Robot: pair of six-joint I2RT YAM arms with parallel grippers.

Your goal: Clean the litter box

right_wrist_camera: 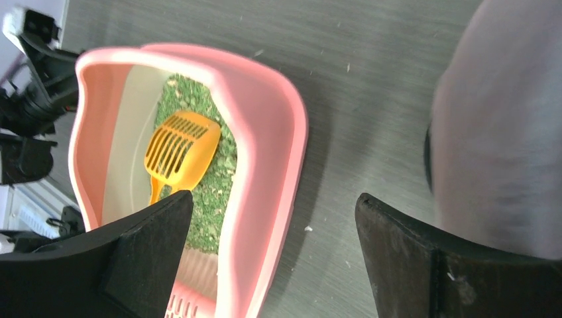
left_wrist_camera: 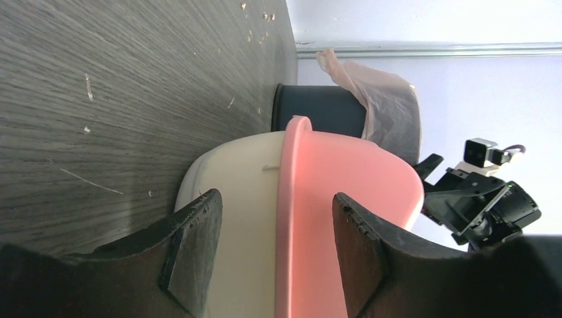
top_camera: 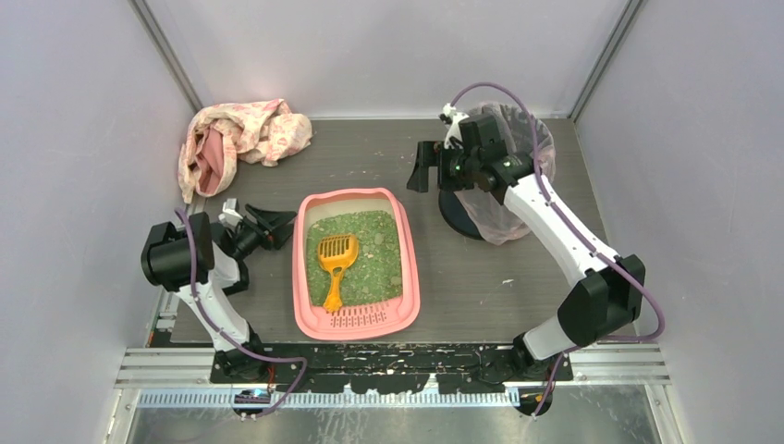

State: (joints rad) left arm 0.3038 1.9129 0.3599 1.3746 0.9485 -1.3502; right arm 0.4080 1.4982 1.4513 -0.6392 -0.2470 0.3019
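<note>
The pink litter box (top_camera: 413,277) lies in the middle of the table, its slotted grate lip toward the near edge, green granules (top_camera: 378,250) inside. An orange slotted scoop (top_camera: 335,259) rests on the granules. My left gripper (top_camera: 282,222) is open just left of the box's left rim; in the left wrist view (left_wrist_camera: 277,252) the pink rim (left_wrist_camera: 286,232) runs between the fingers without touching them. My right gripper (top_camera: 422,166) is open and empty, raised above the table right of the box's far corner. The right wrist view (right_wrist_camera: 273,258) shows the box (right_wrist_camera: 265,146) and scoop (right_wrist_camera: 180,149) below.
A dark round bin with a translucent pinkish bag (top_camera: 504,176) stands at the back right, under my right arm. A crumpled pink and cream cloth (top_camera: 240,139) lies at the back left. Small crumbs dot the dark wood-grain table (top_camera: 481,277). Grey walls close in on three sides.
</note>
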